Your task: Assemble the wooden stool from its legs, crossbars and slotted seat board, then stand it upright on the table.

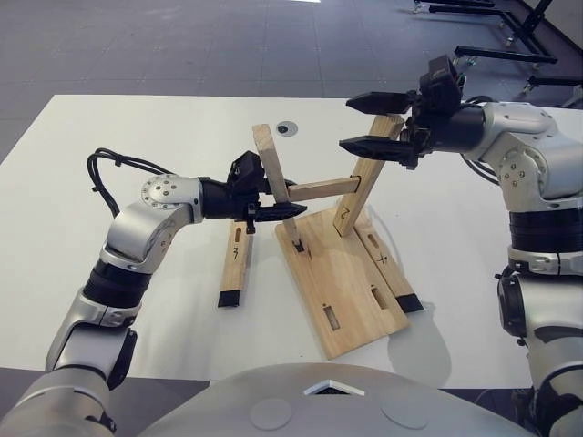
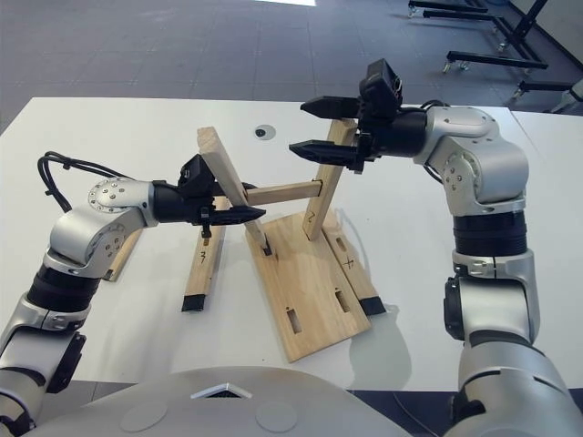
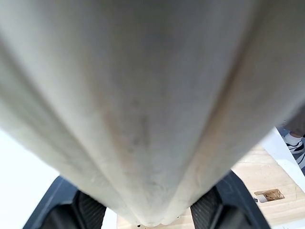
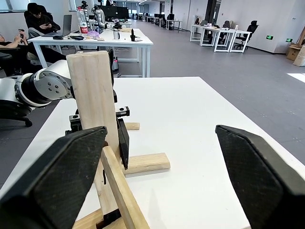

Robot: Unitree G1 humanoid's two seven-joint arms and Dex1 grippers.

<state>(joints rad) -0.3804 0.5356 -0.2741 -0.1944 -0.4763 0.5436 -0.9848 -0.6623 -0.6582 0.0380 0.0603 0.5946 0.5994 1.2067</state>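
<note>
- Wooden seat board [image 1: 346,273] is laid flat on the white table [image 1: 109,127], slots facing up.
- Two legs are stood tilted in the slots at the board's far end, the left leg [image 1: 267,155] and the right leg [image 1: 351,214], and they are joined by a crossbar [image 1: 323,188].
- The left leg is clamped by the left gripper [image 1: 278,205] about halfway up, close to the crossbar joint; in the left wrist view the wood is seen pressed between the dark pads [image 3: 90,212].
- The right gripper [image 1: 372,125] is held at the top of the right leg with its jaws spread wide, one above the other. The leg's top lies just beside one finger [image 4: 62,176]; contact cannot be told.
- A third leg [image 1: 235,264] is laid flat on the table left of the board, and a fourth leg [image 1: 383,264] just beside the board's right edge, each with a dark cap at its near end.
- A round grommet [image 1: 288,128] is set in the table behind the legs.
</note>
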